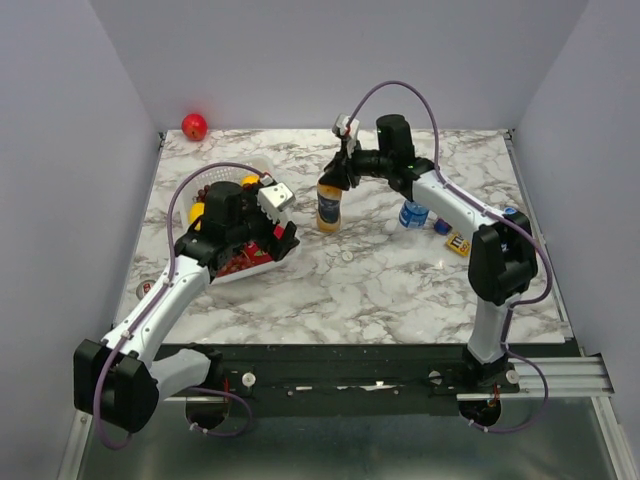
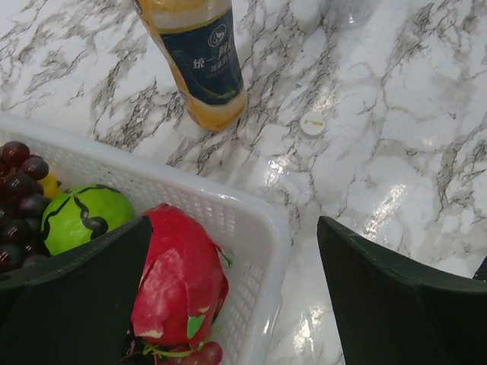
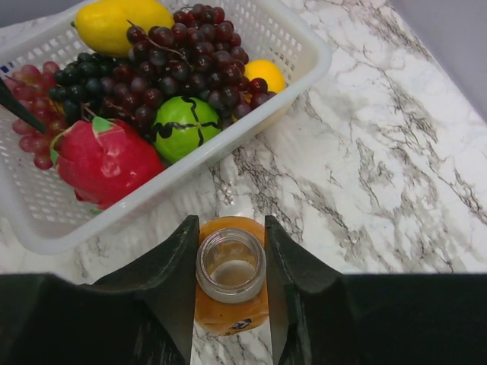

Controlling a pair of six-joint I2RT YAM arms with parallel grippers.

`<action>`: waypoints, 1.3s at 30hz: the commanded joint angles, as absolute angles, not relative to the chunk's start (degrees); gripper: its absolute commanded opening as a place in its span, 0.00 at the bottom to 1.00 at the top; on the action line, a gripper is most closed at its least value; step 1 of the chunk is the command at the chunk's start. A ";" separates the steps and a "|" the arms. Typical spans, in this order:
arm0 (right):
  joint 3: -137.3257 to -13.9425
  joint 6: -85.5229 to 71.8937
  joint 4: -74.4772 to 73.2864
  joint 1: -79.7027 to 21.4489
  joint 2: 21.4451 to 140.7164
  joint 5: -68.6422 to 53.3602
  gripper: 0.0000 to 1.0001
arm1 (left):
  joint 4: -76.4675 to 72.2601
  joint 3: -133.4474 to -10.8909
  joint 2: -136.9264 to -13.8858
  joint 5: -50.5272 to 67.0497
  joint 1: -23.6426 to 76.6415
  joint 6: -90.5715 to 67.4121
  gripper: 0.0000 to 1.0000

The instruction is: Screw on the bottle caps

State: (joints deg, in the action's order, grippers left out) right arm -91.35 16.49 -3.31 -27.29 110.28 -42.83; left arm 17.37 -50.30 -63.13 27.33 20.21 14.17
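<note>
The right jaws clamp the uncapped orange bottle [image 3: 230,268] at its neck, upright at mid-counter [image 1: 400,290]. The left jaws stand apart over the fruit basket [image 2: 251,220]. Hold the bottle vertical; the white cap [image 2: 313,122] lies just near of it, ready for pickup.

We find open bench [image 1: 390,295] in front of the tall orange bottle [image 1: 329,207], broken only by a small white cap [image 1: 346,257]. The fruit basket [image 2: 228,217] crowds its left side; a clear bottle [image 1: 413,214] stands near on its right, with the right arm [image 1: 455,208] stretched above it.
</note>
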 commanded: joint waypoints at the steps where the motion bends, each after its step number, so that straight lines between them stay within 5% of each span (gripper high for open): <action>1: -91.41 13.29 -4.13 -27.60 102.75 -47.98 0.22 | 9.95 -49.83 -65.73 33.92 19.95 12.13 0.99; 10: -88.33 -4.29 3.51 -27.95 96.86 -49.92 0.16 | -1.73 -51.06 -71.36 34.01 21.53 6.77 0.99; 28: -86.66 -12.83 10.20 -29.79 95.98 -51.50 0.13 | -5.63 -52.65 -76.55 31.81 25.40 5.62 0.99; 32: -86.40 -11.96 9.67 -30.06 95.80 -52.03 0.13 | -4.13 -53.35 -77.17 34.28 25.40 7.12 0.85; 37: -85.34 -10.72 8.18 -30.15 95.19 -52.65 0.22 | -2.46 -53.79 -76.73 36.21 25.40 8.70 0.72; 38: -85.25 -10.81 8.00 -30.15 95.10 -52.56 0.27 | -2.29 -53.79 -76.55 36.65 25.31 8.96 0.67; 39: -85.43 -10.81 7.13 -30.15 94.84 -52.73 0.45 | -1.94 -53.70 -76.29 37.00 25.31 9.31 0.65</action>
